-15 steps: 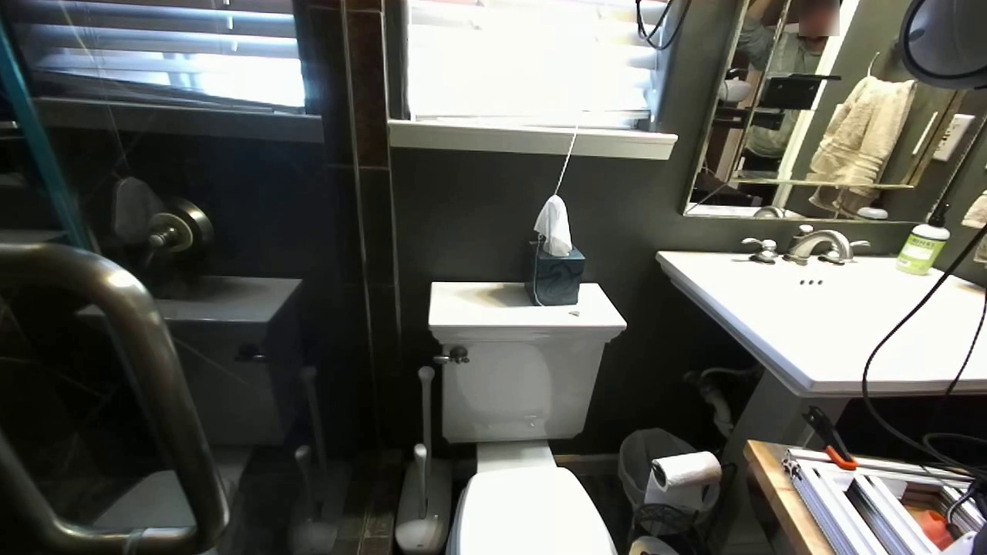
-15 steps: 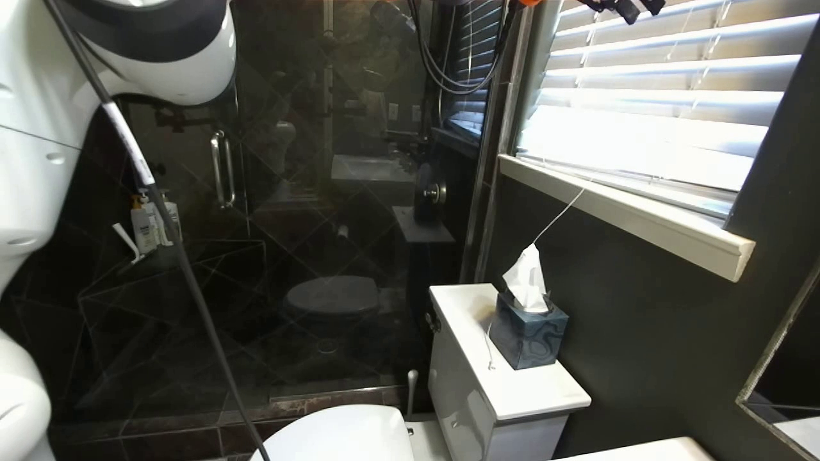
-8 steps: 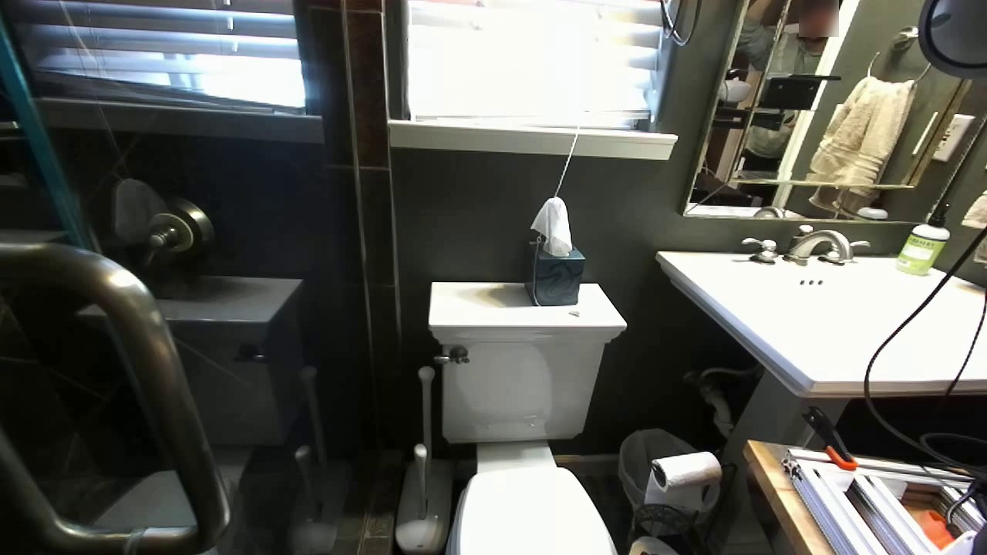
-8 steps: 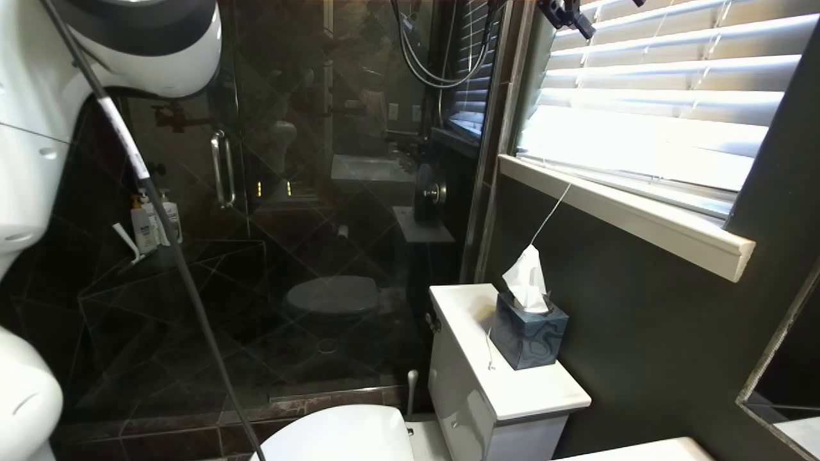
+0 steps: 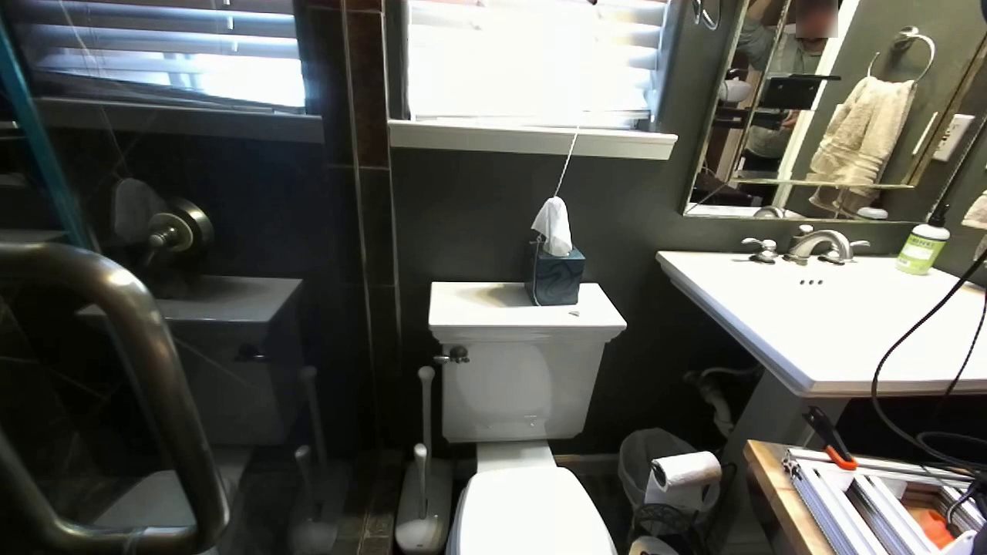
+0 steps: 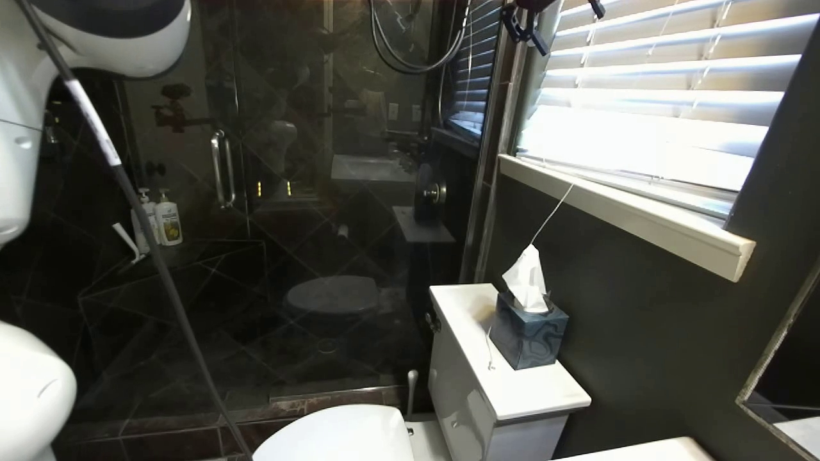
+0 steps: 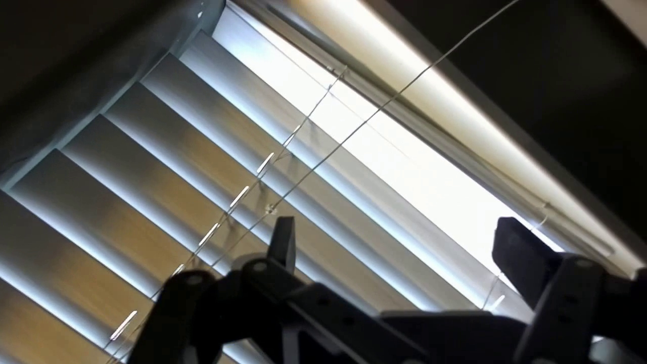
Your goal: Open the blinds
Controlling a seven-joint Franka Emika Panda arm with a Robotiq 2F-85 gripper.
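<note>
White horizontal-slat blinds (image 6: 660,96) hang lowered almost to the sill, daylight showing through them; they also show in an exterior view (image 5: 532,46). A thin pull cord (image 7: 386,103) slants across the wrist view and has a small knot close to the left fingertip. The cord (image 6: 551,214) runs down over the sill to the tissue box, and its loose end lies on the tank. My gripper (image 7: 397,242) faces the slats with its fingers spread wide and nothing between them. The cord passes outside the left finger (image 7: 283,242). In an exterior view the gripper (image 6: 572,29) is partly cut off at the top, beside the blinds' left edge.
The tissue box (image 6: 530,333) stands on the toilet tank (image 5: 493,304) under the window sill (image 6: 628,214). A mirror (image 5: 817,154) and sink (image 5: 756,308) are to the side. Loose cables (image 6: 416,67) hang from the arm near the glass shower (image 6: 288,256).
The gripper's fingers have spread apart. In an exterior view the gripper has moved left and slightly lower, and the cord above the tissue has shifted a little left.
</note>
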